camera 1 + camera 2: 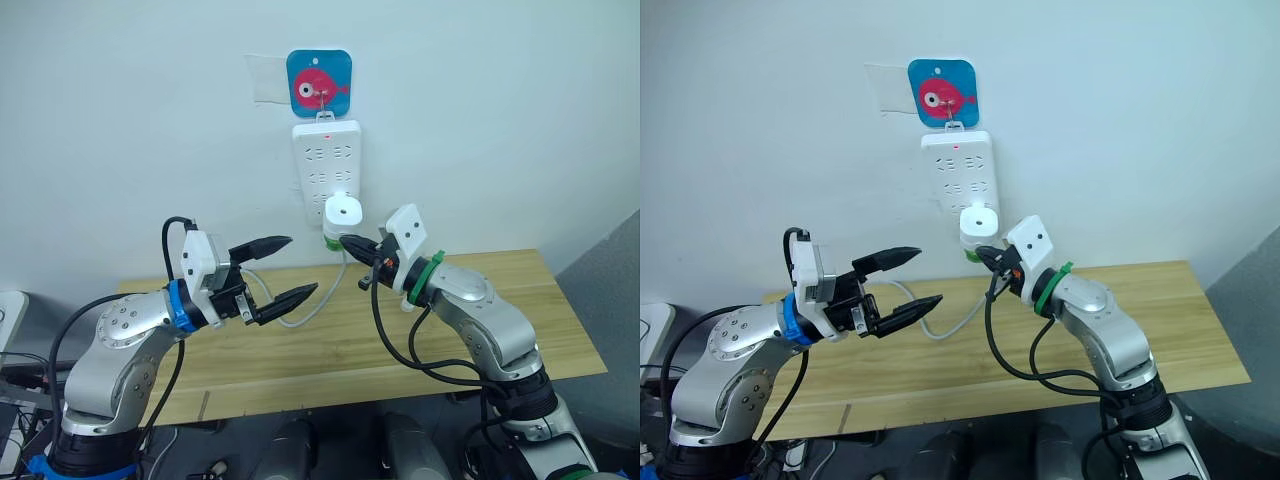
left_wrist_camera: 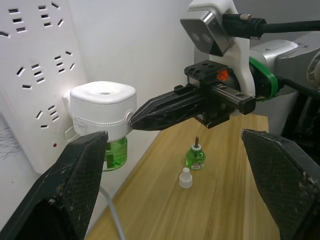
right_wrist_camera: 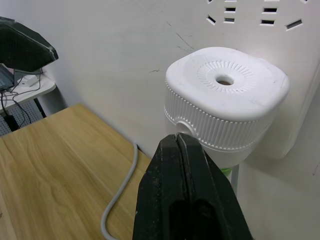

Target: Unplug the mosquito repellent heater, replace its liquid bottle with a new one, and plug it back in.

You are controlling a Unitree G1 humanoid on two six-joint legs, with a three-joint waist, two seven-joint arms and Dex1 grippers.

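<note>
The white mosquito repellent heater (image 1: 342,212) is plugged into the lower end of the wall power strip (image 1: 326,160), and its green liquid bottle (image 2: 115,155) hangs under it. My right gripper (image 1: 346,243) is shut with nothing between its fingers. Its tip is at the heater's (image 3: 225,95) ribbed side; whether it touches I cannot tell. My left gripper (image 1: 303,265) is open and empty, above the table to the left of the heater and lower. A second green bottle (image 2: 195,156) with a wick stands on the table beside a small white cap (image 2: 185,178).
The strip hangs from a blue fish hook (image 1: 319,84) on the white wall. Its grey cable (image 1: 322,300) runs down onto the wooden table (image 1: 520,310). My right arm's black cables loop over the table's front.
</note>
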